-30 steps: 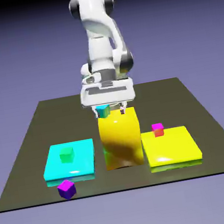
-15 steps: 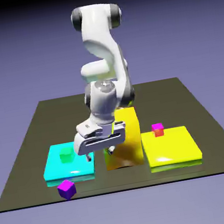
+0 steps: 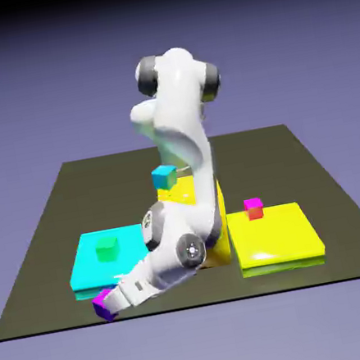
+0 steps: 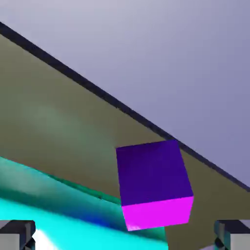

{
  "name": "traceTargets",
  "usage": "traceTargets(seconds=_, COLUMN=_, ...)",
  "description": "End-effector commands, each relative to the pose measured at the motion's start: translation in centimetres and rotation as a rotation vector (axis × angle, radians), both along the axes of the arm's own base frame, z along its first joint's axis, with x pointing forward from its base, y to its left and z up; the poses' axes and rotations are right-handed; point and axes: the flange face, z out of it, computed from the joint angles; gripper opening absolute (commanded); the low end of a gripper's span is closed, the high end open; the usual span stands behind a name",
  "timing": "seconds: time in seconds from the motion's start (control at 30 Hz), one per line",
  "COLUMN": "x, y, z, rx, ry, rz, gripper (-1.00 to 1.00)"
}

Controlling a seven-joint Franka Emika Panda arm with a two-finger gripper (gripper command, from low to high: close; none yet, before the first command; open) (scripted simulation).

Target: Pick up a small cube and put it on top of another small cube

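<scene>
Item: one small violet cube with a magenta face [image 4: 155, 176], standing on the dark olive-brown tabletop [image 3: 35, 234], close to its near edge and just in front of the flat, glossy cyan slab [image 3: 108, 274].

Tool: two-finger gripper with grey fingertips [image 4: 125, 237], jaws wide open, holding nothing. In the hand view the violet cube lies ahead of the fingertips, within the span between them but off-centre, nearer the right-hand tip of that view; background shows between cube and each tip. The white jointed arm [image 3: 178, 125] reaches down toward the exterior view's left, its hand end over the cube's area.

Second item: one small teal-blue cube [image 3: 164, 177], resting on top of the tall, glossy golden-yellow block [image 3: 176, 191], toward the exterior view's left of it and well apart from the violet cube.

Also present: one small green cube [image 3: 107, 248], on the cyan slab; one small magenta-and-red cube [image 3: 254, 208], at the far edge of the flat bright-yellow slab [image 3: 275, 237].

Condition of view: in the exterior view the hand covers part of the violet cube, and the fingertips cannot be made out; whether they touch it cannot be told there. The arm hides much of the tall block and a corner of the cyan slab. In the hand view the fingertips and the cyan slab are cut off by the frame.
</scene>
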Motion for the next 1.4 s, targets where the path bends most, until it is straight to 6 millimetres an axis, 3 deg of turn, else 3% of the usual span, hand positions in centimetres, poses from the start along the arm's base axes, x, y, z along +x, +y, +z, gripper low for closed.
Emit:
traceTargets(seconds=0.0, x=0.1, y=-0.3, z=-0.7, rx=-0.028, ry=0.040, rz=0.009, gripper=0.00)
traceTargets(seconds=0.17, x=0.4, y=-1.3, z=-4.2, rx=-0.175, ry=0.237, rz=0.049, gripper=0.00)
traceTargets(seconds=0.27, x=-2.6, y=-5.0, z=-7.7, rx=-0.183, ry=0.246, rz=0.050, gripper=0.00)
traceTargets(seconds=0.3, x=-2.6, y=-5.1, z=-7.8, rx=-0.183, ry=0.246, rz=0.050, gripper=0.00)
traceTargets(seconds=0.33, x=-2.6, y=-5.1, z=-7.8, rx=-0.183, ry=0.246, rz=0.050, gripper=-1.00)
traceTargets(seconds=0.37, x=-2.6, y=-5.1, z=-7.8, rx=-0.183, ry=0.246, rz=0.050, gripper=-1.00)
traceTargets(seconds=0.43, x=-0.4, y=-2.4, z=-5.3, rx=-0.183, ry=0.246, rz=0.051, gripper=-1.00)
traceTargets(seconds=0.47, x=0.4, y=-2.0, z=-3.9, rx=-0.177, ry=0.237, rz=0.036, gripper=-1.00)
traceTargets(seconds=0.57, x=-0.3, y=-10.4, z=2.3, rx=-0.117, ry=0.117, rz=-0.146, gripper=-1.00)
traceTargets(seconds=0.67, x=-2.8, y=-17.9, z=8.1, rx=-0.066, ry=-0.004, rz=-0.326, gripper=-1.00)
traceTargets(seconds=0.93, x=-7.9, y=-8.4, z=13.2, rx=0.030, ry=0.051, rz=-0.680, gripper=-1.00)
traceTargets(seconds=1.27, x=-16.2, y=4.8, z=23.4, rx=-0.010, ry=0.269, rz=-0.876, gripper=-1.00)
traceTargets(seconds=1.33, x=-17.0, y=7.5, z=22.8, rx=-0.062, ry=0.309, rz=-0.825, gripper=-1.00)
traceTargets(seconds=1.37, x=-17.8, y=7.5, z=22.2, rx=-0.062, ry=0.309, rz=-0.825, gripper=-1.00)
